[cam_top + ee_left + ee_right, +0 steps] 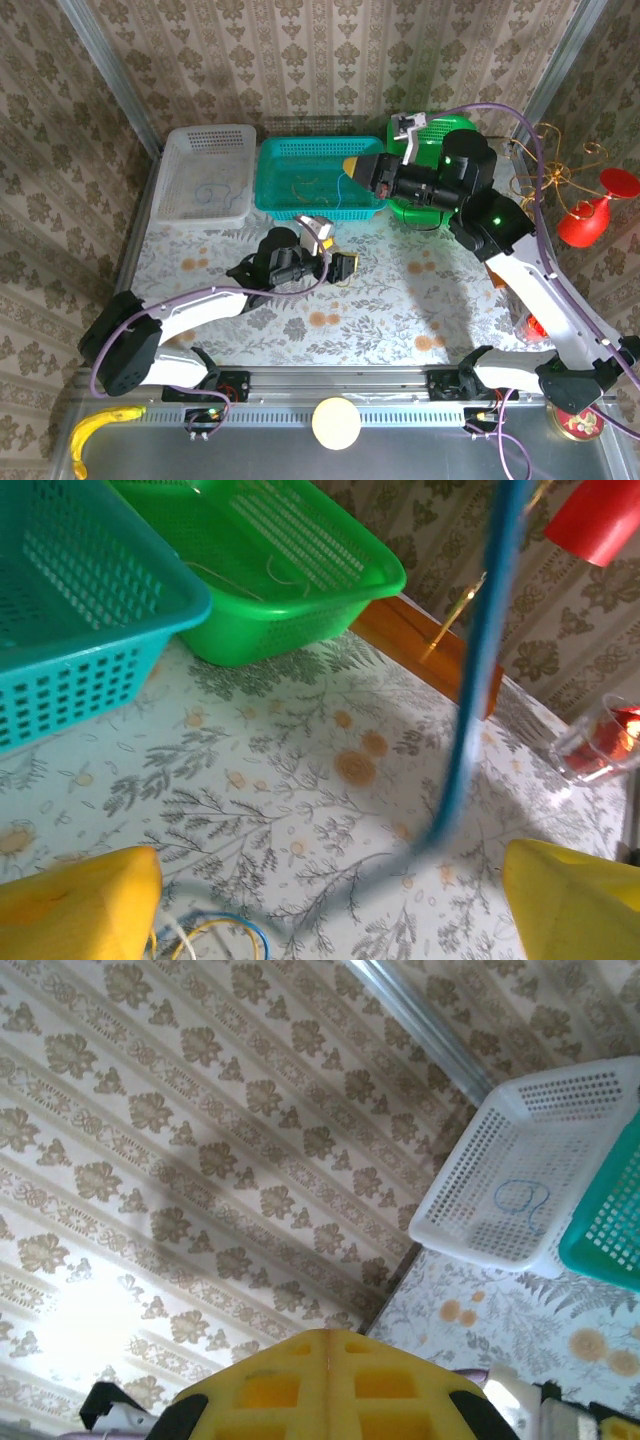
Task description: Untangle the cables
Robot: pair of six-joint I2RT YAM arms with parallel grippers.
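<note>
On the floral table, a small clump of blue, yellow and white cables (pixel 215 935) lies beside my left gripper's left pad. My left gripper (pixel 325 910) (pixel 337 263) stands open well above the table, with nothing between its yellow pads. A blue cable (pixel 478 670) hangs straight down in front of it, its lower end over the table. It rises toward my right gripper (pixel 353 167) (pixel 328 1340), which is shut and raised above the teal basket (pixel 275 195); the grip point is hidden. A blue cable loop (pixel 520 1200) (pixel 210 190) lies in the white basket (pixel 175 150).
A green basket (pixel 300 600) holding a pale wire stands right of the teal one. A red cup on a gold wire stand (pixel 590 215) is at the far right. A glass (pixel 600 745) is near the right edge and a banana (pixel 100 425) at the front left.
</note>
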